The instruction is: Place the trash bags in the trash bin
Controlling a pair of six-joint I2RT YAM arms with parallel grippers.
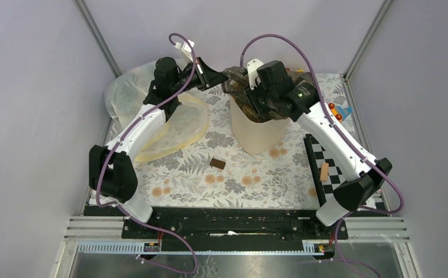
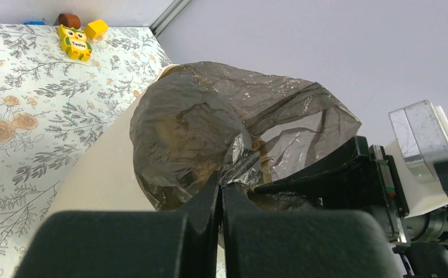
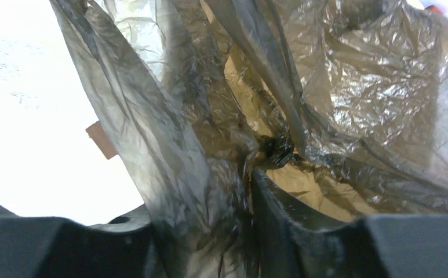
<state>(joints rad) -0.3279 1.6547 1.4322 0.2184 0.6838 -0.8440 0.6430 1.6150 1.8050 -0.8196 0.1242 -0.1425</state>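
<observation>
top: high, near side, looking down | both wrists: very close on trash bags (image 2: 192, 133), shared by all

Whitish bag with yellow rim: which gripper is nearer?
Left. The left gripper is just right of the whitish bag, at the rim of the trash bin; the right gripper is farther right, over it.

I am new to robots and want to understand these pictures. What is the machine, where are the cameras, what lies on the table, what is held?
Two robot arms stand at a table. One picture looks down from above; two come from wrist cameras. On the table: a bin, a whitish bag, a brown block, a checkered board. The left gripper is shut on the dark bag over the bin. The right gripper is in the bag too; its grip is unclear.
</observation>
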